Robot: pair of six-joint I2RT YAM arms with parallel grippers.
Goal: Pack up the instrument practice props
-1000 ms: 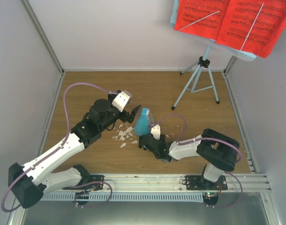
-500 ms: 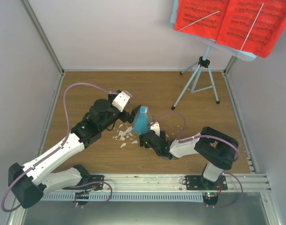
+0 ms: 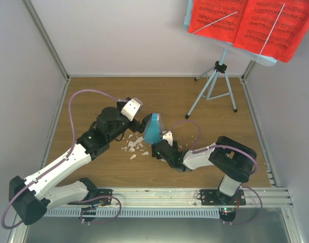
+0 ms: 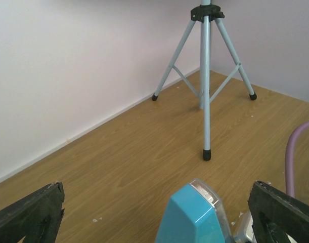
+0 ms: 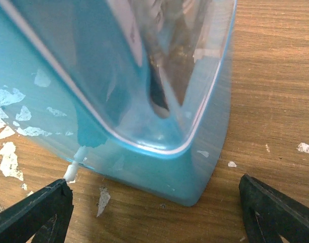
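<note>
From above, the small blue box (image 3: 154, 129) stands mid-desk (image 3: 169, 96) between your left gripper (image 3: 144, 123) and right gripper (image 3: 159, 147); the right has come nearer than a second ago. The music stand (image 3: 215, 88) sits at the far right corner, its red pages (image 3: 250, 23) cut off at the top.
Left wrist: jaws wide, empty; the box's base is cropped.
Right wrist: jaws spread, empty; the box's contents are blurred.

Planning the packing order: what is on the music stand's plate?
Red sheet-music pages lie on the music stand, under two thin white rods. They hide nearly all the plate; only a pale-blue strip shows below them.
</note>
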